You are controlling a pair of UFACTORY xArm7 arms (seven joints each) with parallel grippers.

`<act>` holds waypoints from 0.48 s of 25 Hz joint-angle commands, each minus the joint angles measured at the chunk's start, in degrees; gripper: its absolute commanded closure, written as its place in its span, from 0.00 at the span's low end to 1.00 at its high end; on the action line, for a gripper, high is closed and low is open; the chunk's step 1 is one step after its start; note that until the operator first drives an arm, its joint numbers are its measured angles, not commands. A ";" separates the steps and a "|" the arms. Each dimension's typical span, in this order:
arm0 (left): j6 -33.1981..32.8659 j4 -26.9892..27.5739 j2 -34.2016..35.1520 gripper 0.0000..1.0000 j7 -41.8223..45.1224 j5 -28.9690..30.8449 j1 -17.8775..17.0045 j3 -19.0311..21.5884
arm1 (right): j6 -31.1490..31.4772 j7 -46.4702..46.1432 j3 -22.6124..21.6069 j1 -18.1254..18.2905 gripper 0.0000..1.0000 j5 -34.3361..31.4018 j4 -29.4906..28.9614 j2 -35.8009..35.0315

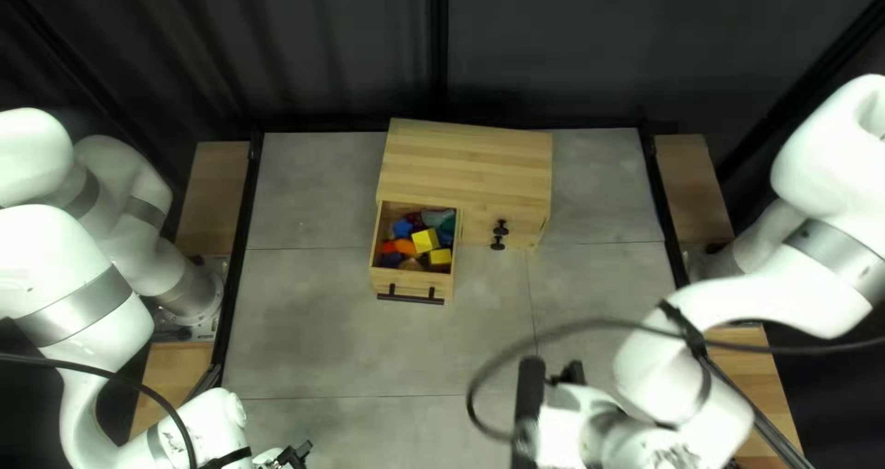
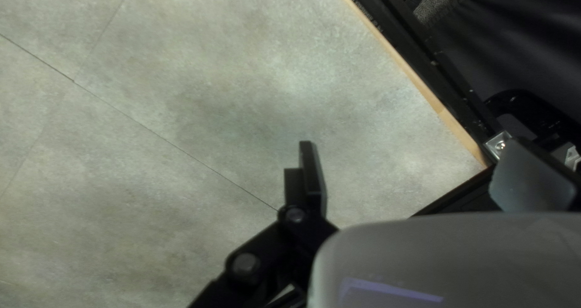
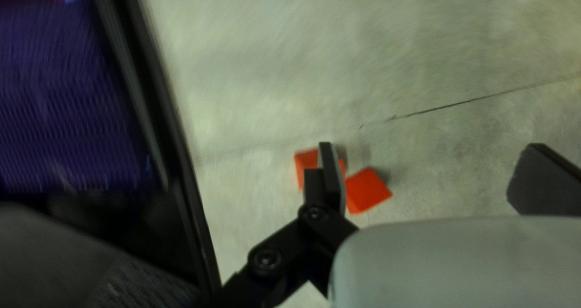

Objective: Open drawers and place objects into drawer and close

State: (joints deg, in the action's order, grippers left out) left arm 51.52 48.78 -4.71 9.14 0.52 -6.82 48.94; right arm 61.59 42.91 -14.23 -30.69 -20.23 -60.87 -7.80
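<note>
A wooden cabinet (image 1: 466, 165) stands at the far side of the table. Its left drawer (image 1: 415, 286) is pulled out and holds several colored blocks (image 1: 426, 240); the front with black knobs (image 1: 499, 234) beside it is closed. My left gripper (image 1: 297, 455) is near the bottom edge, my right gripper (image 1: 528, 404) near the bottom centre, both away from the drawer. In the left wrist view my left gripper (image 2: 411, 156) is open over bare tabletop. In the right wrist view my right gripper (image 3: 430, 150) is open above two red blocks (image 3: 368, 191), one partly hidden behind a finger.
Black rails (image 1: 241, 248) run along the table's sides. A dark cable (image 1: 590, 324) loops across the top left view beside my right arm. Beyond the black table edge (image 3: 163, 120) in the right wrist view is a dark blue ribbed surface (image 3: 60, 102).
</note>
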 commanded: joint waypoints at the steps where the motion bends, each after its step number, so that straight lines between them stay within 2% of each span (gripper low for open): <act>1: 0.00 0.00 0.00 0.00 0.00 0.00 0.00 0.00 | -3.10 -8.76 -0.74 0.88 0.00 2.69 6.02 1.60; 5: 0.00 0.00 0.00 0.00 0.00 0.00 0.00 0.00 | -5.72 -13.69 -0.34 1.99 0.00 3.97 8.91 1.25; 12: 0.00 0.00 0.00 0.00 0.00 0.00 0.00 0.00 | -10.61 -16.50 0.52 3.53 0.00 4.69 12.41 0.70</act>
State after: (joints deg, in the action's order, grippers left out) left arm 51.52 48.78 -4.71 9.14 0.52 -6.82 48.94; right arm 52.42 26.94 -14.02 -27.63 -15.74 -49.54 -7.00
